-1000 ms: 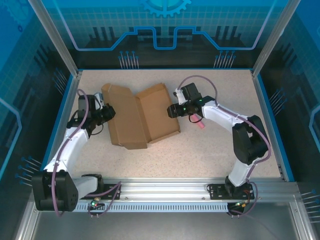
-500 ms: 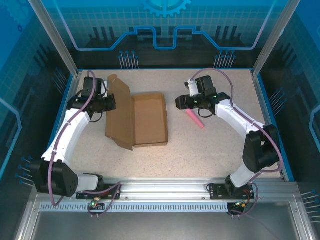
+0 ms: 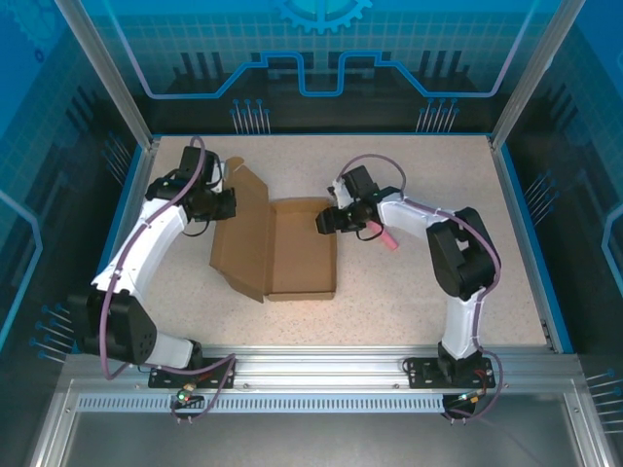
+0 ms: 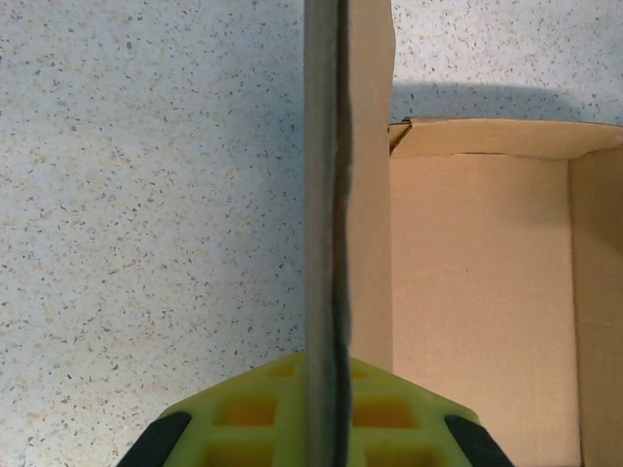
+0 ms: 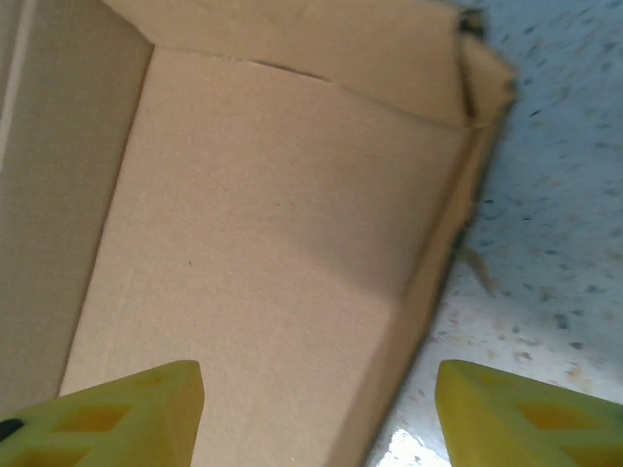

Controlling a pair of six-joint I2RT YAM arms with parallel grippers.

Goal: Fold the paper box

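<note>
**Brown cardboard mailer box [image 3: 302, 248] stood half-formed at the middle of the speckled table [image 3: 409, 292].**
Its shallow tray lay flat. The right fingers [image 5: 127, 409] hovered apart over the tray's right wall, gripping nothing, while farther back the left fingers [image 4: 243, 418] were clamped on the edge of the upright lid panel. The card looked light and stiff across its panels but easily creased, and best held by a thin edge near a fold line.
</note>
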